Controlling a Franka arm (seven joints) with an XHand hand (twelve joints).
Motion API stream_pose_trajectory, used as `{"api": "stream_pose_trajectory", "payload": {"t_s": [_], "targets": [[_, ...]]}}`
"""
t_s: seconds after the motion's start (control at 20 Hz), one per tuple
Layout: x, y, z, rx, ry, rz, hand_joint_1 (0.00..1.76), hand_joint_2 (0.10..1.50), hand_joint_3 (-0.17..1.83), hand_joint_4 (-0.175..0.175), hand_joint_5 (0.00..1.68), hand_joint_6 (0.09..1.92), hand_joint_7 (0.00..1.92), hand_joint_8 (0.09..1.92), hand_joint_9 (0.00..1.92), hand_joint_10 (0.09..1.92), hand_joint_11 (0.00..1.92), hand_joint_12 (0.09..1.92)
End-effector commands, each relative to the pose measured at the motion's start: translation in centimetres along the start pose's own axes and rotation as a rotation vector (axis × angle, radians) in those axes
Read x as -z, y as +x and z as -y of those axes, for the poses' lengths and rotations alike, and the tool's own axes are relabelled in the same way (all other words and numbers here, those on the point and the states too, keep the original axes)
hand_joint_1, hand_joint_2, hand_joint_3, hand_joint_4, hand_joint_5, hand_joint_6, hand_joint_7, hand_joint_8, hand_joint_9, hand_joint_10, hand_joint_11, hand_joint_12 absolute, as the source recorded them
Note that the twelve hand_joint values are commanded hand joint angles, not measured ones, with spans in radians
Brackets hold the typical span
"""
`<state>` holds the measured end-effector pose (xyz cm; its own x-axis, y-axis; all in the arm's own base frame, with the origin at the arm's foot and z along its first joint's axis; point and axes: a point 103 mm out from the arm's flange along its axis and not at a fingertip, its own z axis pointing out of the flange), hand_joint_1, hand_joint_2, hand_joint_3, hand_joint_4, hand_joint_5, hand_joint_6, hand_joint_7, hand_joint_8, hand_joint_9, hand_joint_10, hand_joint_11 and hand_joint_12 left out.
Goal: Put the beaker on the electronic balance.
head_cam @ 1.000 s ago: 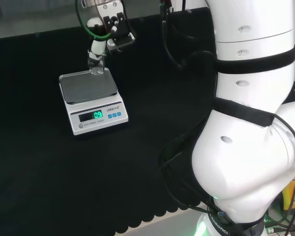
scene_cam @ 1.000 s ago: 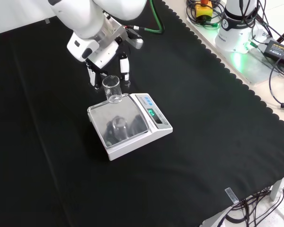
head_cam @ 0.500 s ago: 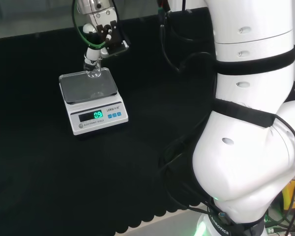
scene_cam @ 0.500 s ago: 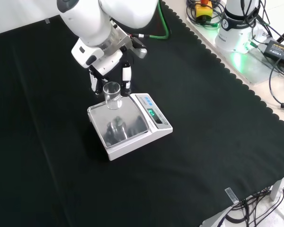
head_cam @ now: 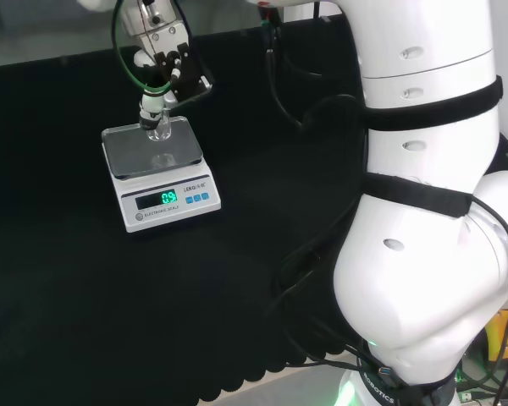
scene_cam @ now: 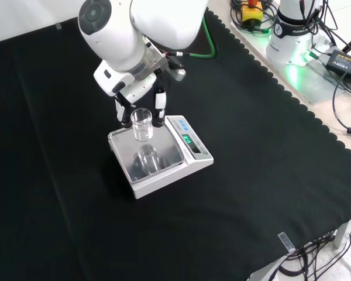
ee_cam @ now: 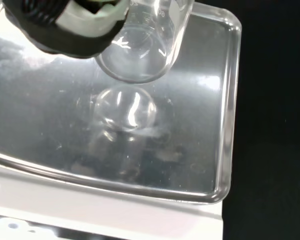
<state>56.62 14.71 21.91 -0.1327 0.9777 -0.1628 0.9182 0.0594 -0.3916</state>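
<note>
upright and clear, the small glass beaker [scene_cam: 142, 124] hangs pinched in the hand [scene_cam: 134, 96] above the balance [scene_cam: 159, 157].

White glossy Franka arm links [head_cam: 423, 254] had black straps round them and black cables alongside. Black-and-white fingered hand [scene_cam: 141, 99] carried a green cable [head_cam: 127, 63].
</note>
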Motion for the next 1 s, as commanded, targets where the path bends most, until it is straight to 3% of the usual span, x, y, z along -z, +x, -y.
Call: {"api": "stream_pose_trajectory", "payload": {"t_s": [0.05, 0.2, 0.35, 0.55, 1.0], "targets": [[-0.2, 1.1, -0.8, 0.008, 0.011, 0.007, 1.14, 1.04, 0.02, -0.063, 1.13, 0.77, 1.19, 0.67, 1.60, 0.09, 1.72, 0.46], [-0.2, 1.4, -1.1, 0.013, 0.014, 0.005, 1.14, 1.04, 0.01, -0.063, 1.13, 0.77, 1.19, 0.67, 1.60, 0.09, 1.72, 0.46], [0.1, 2.4, -1.0, -0.010, 0.026, 0.011, 1.14, 1.04, 0.01, -0.064, 1.13, 0.77, 1.19, 0.67, 1.60, 0.09, 1.72, 0.46], [-0.7, 1.2, -1.9, 0.013, 0.036, -0.016, 1.14, 1.04, 0.01, -0.064, 1.13, 0.77, 1.19, 0.67, 1.60, 0.09, 1.72, 0.45], [-2.7, 0.9, -3.3, -0.006, 0.062, -0.024, 1.14, 1.04, 0.01, -0.065, 1.12, 0.77, 1.18, 0.67, 1.60, 0.09, 1.72, 0.45]]}}
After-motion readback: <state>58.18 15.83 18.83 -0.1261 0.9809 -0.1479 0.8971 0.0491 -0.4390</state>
